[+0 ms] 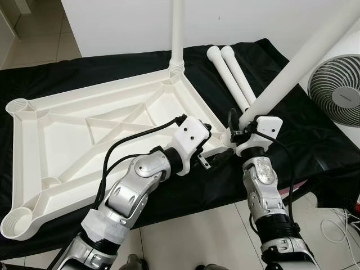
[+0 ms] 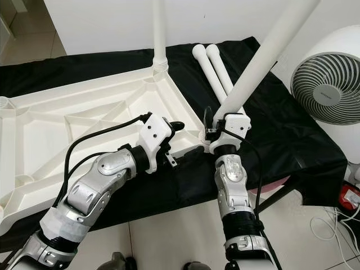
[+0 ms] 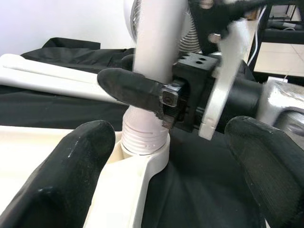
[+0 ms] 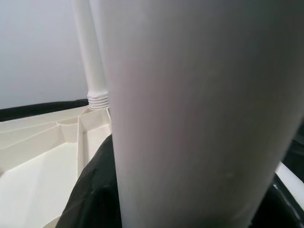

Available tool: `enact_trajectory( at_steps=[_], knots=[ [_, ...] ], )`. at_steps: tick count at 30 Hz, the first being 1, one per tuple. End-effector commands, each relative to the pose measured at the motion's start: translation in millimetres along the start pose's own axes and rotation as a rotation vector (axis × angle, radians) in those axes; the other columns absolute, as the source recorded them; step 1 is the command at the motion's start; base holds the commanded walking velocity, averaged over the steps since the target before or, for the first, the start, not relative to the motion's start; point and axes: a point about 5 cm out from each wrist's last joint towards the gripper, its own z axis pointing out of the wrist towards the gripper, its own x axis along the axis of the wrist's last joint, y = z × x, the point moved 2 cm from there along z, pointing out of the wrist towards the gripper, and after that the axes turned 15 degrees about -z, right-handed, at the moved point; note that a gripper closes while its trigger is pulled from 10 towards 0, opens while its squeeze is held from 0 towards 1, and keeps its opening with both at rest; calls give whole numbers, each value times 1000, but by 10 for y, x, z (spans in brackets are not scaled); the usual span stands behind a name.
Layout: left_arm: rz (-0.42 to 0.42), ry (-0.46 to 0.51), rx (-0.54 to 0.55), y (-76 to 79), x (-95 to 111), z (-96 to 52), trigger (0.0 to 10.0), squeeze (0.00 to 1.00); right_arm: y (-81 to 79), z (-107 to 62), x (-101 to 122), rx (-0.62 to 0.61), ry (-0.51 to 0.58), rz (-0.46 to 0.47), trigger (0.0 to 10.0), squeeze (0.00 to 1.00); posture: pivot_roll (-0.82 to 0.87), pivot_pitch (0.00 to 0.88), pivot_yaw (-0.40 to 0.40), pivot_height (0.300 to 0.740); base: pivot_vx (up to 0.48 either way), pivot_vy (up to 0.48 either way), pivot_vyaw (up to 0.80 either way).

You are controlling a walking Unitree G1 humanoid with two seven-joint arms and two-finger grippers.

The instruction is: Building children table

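Robot body. Left arm & right arm: silver jointed shells w/ black collars; white wrap band nearer the shoulder on left. White wrist blocks w/ screw holes. Black cables loop along both forearms. Left gripper: thick black rounded fingers, matte.

Both silver arms are reaching forward, converging. Left gripper is pointing right, fingers spread apart. Right gripper is clamping a white leg.
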Motion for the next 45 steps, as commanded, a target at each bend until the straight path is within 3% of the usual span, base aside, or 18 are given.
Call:
enact_trajectory(
  at_steps=[1, 6, 9, 16, 26, 38, 45],
  knots=[
    [2, -13, -36, 20, -9, -6, 10000, 0, 36, -257, -642, 24, -341, -27, 10000, 0, -84, 124, 48, 740, 0, 0, 0],
    [3, -13, -36, 20, -6, -6, 10000, 0, 61, -187, -661, 35, -397, -43, 10000, 0, -84, 124, 48, 740, 0, 0, 0],
    [5, -13, -34, 17, -6, -4, 10000, 0, -2, -145, -656, 92, -424, -85, 10000, 0, -84, 124, 48, 740, 0, 0, 0],
    [6, -12, -35, 16, -3, -4, 10000, 0, -63, -122, -649, 119, -436, -72, 10000, 0, -84, 124, 48, 740, 0, 0, 0],
    [6, -13, -40, 23, -4, -5, 10000, 0, -34, -29, -615, 148, -501, -127, 10000, 0, -85, 113, 49, 740, 0, 0, 0],
    [8, -13, -42, 30, -6, -7, 10000, 0, -39, 57, -530, 158, -483, -155, 10000, 0, -83, 107, 47, 740, 0, 0, 0],
    [12, -13, -37, 18, -4, -15, 10000, 0, -20, -29, -511, 115, -414, -117, 10000, 0, -76, 100, 44, 740, 0, 0, 0]
  ],
)
